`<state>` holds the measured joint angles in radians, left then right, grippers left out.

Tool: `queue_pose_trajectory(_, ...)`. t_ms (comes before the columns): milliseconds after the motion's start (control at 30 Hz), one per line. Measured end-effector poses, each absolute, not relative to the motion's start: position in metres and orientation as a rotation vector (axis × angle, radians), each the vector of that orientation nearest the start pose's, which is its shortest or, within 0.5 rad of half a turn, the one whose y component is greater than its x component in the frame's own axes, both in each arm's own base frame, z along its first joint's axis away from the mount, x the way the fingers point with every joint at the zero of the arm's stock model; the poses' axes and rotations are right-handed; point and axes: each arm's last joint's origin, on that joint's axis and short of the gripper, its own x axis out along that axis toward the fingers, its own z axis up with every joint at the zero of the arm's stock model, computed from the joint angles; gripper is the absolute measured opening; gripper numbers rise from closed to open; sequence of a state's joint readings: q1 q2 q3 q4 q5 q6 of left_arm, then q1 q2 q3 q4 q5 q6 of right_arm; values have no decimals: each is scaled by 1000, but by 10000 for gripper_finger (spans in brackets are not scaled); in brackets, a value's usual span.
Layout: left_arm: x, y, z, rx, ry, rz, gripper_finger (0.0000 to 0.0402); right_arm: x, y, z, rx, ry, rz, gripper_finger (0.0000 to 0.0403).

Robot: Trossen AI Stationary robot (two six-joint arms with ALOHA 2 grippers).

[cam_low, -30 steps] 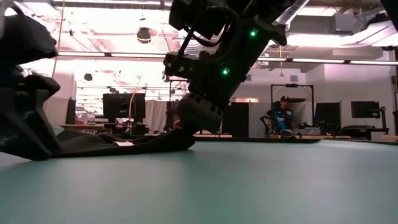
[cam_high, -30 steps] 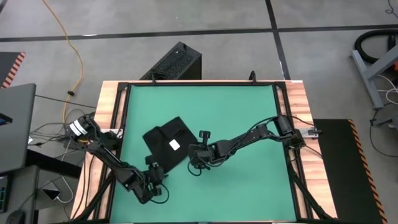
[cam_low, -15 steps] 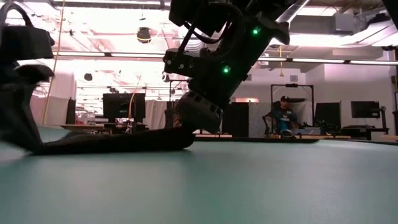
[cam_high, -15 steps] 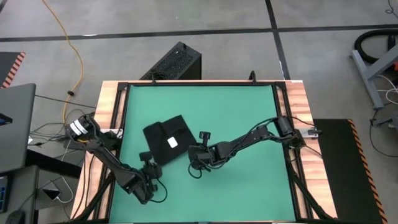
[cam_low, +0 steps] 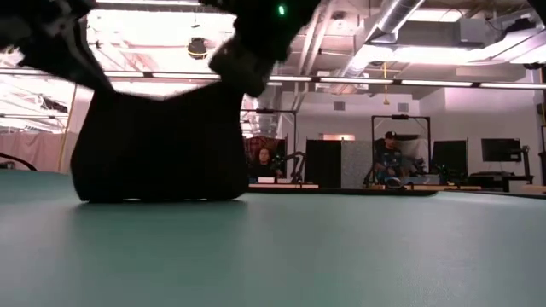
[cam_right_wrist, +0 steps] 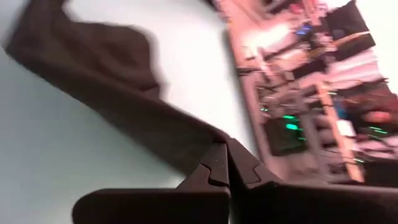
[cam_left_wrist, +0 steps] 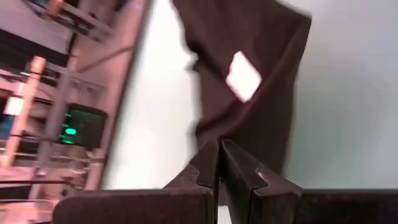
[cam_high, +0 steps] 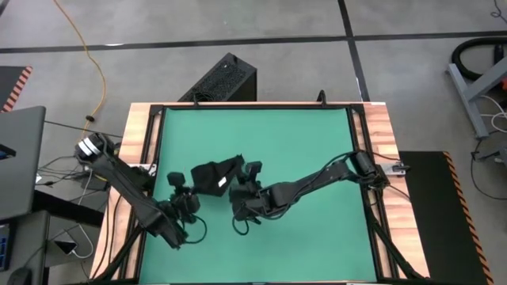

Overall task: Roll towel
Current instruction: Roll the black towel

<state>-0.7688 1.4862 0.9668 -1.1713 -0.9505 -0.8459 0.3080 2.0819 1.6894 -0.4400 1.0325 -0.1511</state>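
Note:
The black towel [cam_high: 215, 175] is bunched left of the mat's middle, its white tag [cam_left_wrist: 243, 76] showing. In the low view it hangs like a curtain [cam_low: 158, 145] between my two grippers, and its lower fold [cam_low: 158, 198] rests on the green mat. My left gripper [cam_high: 190, 188] is shut on its left near end. My right gripper [cam_high: 238, 190] is shut on its right near end. Both are raised above the mat. My left gripper pinches an edge of the towel [cam_left_wrist: 219, 133] between its two shut fingers, coming slanting down from the near left. The cloth drops away from the fingers to the mat; one layer or several, I cannot tell. My right gripper pinches the towel's edge [cam_right_wrist: 208, 133] between its shut fingers, slanting down from the near right. The cloth runs away from the fingers in a stretched band and sags to the mat.
A black ribbed box [cam_high: 226, 77] stands on the floor beyond the table's far edge. The green mat [cam_high: 317, 150] lies bare to the right and far side of the towel. Wooden rails [cam_high: 142, 127] border the table. People sit in the room behind.
Both grippers have risen and gone a little toward the far edge, taking the towel's near edge up with them. The towel, flat on the mat before, now hangs between them with only its lower part on the mat.

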Motion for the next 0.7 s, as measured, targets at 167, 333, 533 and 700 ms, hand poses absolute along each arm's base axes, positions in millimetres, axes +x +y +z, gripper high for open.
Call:
queue_pose_trajectory(167, 166, -117, 246, 567, 779, 613, 0, 438, 107, 267, -637, 716, -779, 1)
queue_pose_trajectory(333, 156, -86, 275, 583, 659, 702, 0, 433, 98, 289, -540, 685, -870, 1)
queue_pose_trajectory(533, 146, -51, 297, 562, 634, 812, 0, 438, 77, 300, -555, 688, -929, 0)
queue_pose_trajectory(700, 139, -31, 309, 562, 650, 868, 0, 443, 40, 300, -537, 728, -997, 0)
